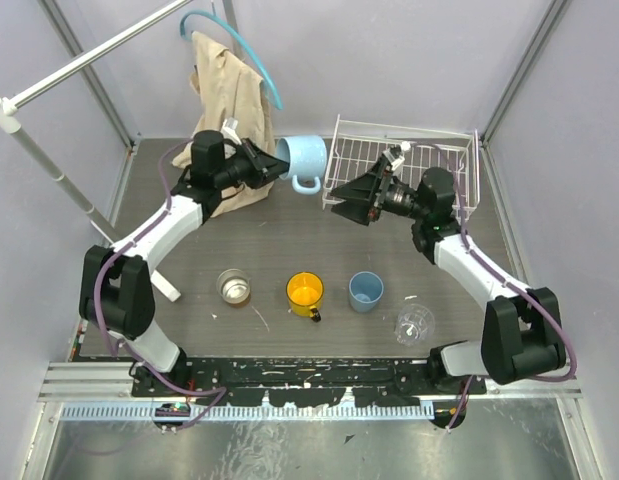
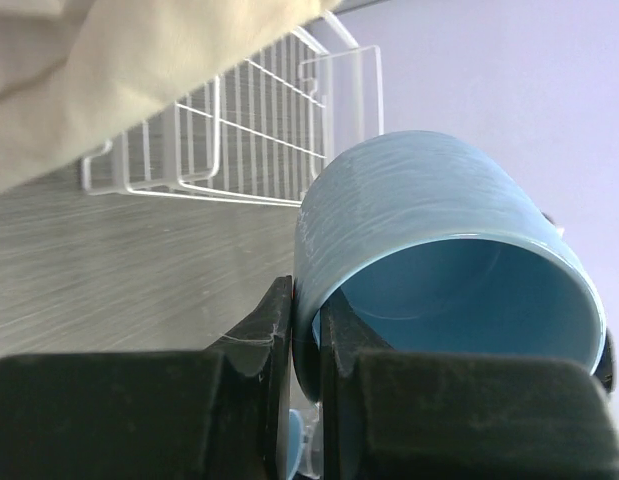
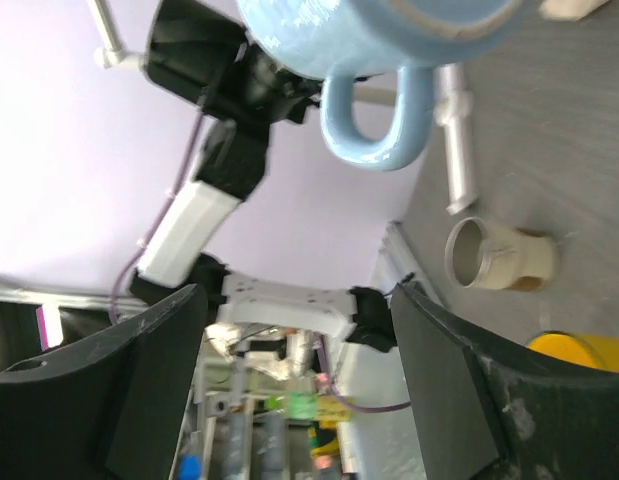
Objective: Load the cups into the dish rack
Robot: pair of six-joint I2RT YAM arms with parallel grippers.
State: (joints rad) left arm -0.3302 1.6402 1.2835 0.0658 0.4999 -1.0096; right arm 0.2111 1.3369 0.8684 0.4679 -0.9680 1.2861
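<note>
Aloft left of the dish rack (image 1: 459, 150), the slick, likely fragile light blue handled mug (image 1: 304, 158) hangs rim-pinched in the fingers of the left gripper (image 1: 272, 165); the right gripper (image 1: 351, 205), fingers wide and empty, faces its handle.

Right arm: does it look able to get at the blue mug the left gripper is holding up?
Probably yes. The right gripper is open and aimed at the light blue mug, which the left gripper pinches by its rim beside the dish rack. Nothing shows between them.
</note>
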